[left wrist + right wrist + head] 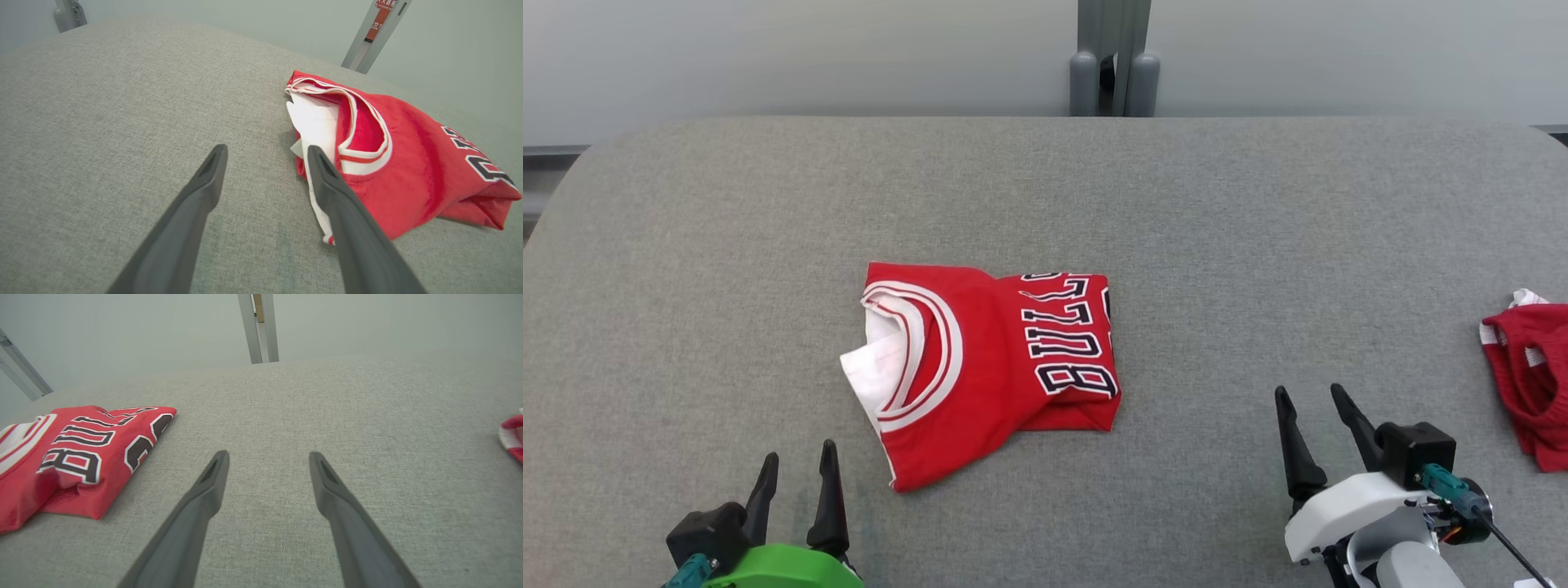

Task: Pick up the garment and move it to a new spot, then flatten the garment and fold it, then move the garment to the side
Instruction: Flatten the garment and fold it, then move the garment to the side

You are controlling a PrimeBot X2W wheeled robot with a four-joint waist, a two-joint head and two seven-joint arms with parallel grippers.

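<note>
**Folded red jersey mid-table, both grippers wide and empty**

Nearest, at the lower left of the head view: left gripper [800, 452], fingers spread wide, gripping nothing, hovering over bare grey cloth just short of the garment's near-left corner. Same wide spread in the left wrist view [267, 148], with the right-hand finger crossing in front of the white hem; contact there impossible to judge.

At the lower right: right gripper [1309, 390], likewise fully spread and empty, well apart from the garment's right edge, over open tabletop [269, 453].

Next out, lying near the middle of the table [1176, 204], a little to the robot's left: garment [996, 367]. Red jersey, folded into a compact, slightly skewed packet, the near-left corner jutting toward the left gripper. Neck opening turned to the left, trimmed in white and red bands, with white fabric poking out beside it [408, 163]. Small rumple along the near-right fold [61, 457].

On the right half, in black letters outlined in white, running sideways away from the robot: "BULL" readable, the rest lost over the fold. Beside it, part of a black numeral at the folded edge, not legible.

Far to the right, at the table's edge: second red cloth [1531, 376] with white trim, crumpled.

Farthest back, beyond the table: grey post [1112, 57] against a pale wall; on a post in the left wrist view, a red sign [381, 18], its writing too small to read.
</note>
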